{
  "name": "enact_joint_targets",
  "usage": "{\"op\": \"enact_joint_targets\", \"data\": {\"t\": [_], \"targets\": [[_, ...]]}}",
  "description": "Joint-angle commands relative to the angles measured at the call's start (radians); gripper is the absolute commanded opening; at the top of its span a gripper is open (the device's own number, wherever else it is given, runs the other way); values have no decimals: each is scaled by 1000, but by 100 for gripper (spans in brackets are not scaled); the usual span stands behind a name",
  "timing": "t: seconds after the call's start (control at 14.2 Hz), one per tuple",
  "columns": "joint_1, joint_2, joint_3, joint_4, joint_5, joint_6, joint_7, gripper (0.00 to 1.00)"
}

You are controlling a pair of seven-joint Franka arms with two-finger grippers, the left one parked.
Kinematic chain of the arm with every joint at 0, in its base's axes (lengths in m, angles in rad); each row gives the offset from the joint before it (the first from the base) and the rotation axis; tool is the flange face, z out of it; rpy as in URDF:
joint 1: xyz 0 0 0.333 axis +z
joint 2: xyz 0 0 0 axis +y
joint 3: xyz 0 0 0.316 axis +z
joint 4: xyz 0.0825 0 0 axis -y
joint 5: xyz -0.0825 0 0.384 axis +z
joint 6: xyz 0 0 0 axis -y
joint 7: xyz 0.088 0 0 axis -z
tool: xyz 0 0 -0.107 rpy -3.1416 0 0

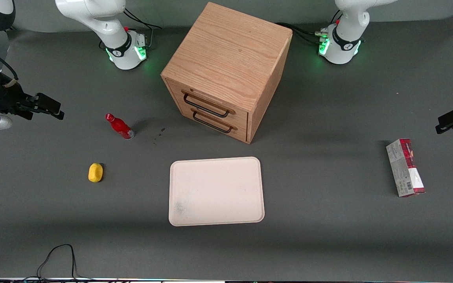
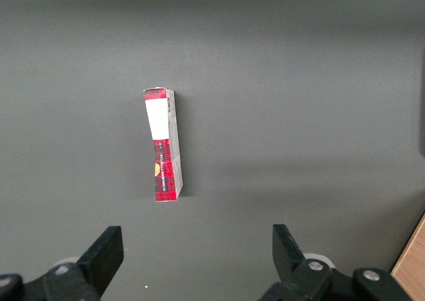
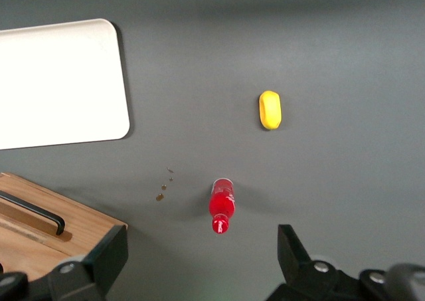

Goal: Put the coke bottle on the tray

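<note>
The coke bottle [image 1: 119, 126] is a small slim red bottle with a red cap, standing upright on the grey table beside the wooden cabinet, toward the working arm's end. It also shows in the right wrist view [image 3: 222, 205]. The cream tray [image 1: 216, 191] lies flat in front of the cabinet, nearer the front camera, with nothing on it; it also shows in the right wrist view [image 3: 60, 82]. My gripper [image 1: 51, 108] hangs high above the table at the working arm's end, well away from the bottle. It is open and empty [image 3: 202, 258].
A wooden two-drawer cabinet [image 1: 226, 70] stands at the table's middle, drawers shut. A yellow lemon-like lump [image 1: 95, 172] lies nearer the front camera than the bottle. A red-and-grey carton [image 1: 405, 168] lies toward the parked arm's end. A black cable [image 1: 57, 259] loops at the front edge.
</note>
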State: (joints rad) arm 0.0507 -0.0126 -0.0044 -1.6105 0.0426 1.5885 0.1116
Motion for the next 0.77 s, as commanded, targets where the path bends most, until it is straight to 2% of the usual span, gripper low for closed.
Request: {"op": "enact_joint_targets", "data": {"t": [0.0, 0.7], "targets": [[-11, 14, 0, 21, 0, -28, -23, 100], [-11, 14, 0, 38, 0, -54, -10, 100]]}}
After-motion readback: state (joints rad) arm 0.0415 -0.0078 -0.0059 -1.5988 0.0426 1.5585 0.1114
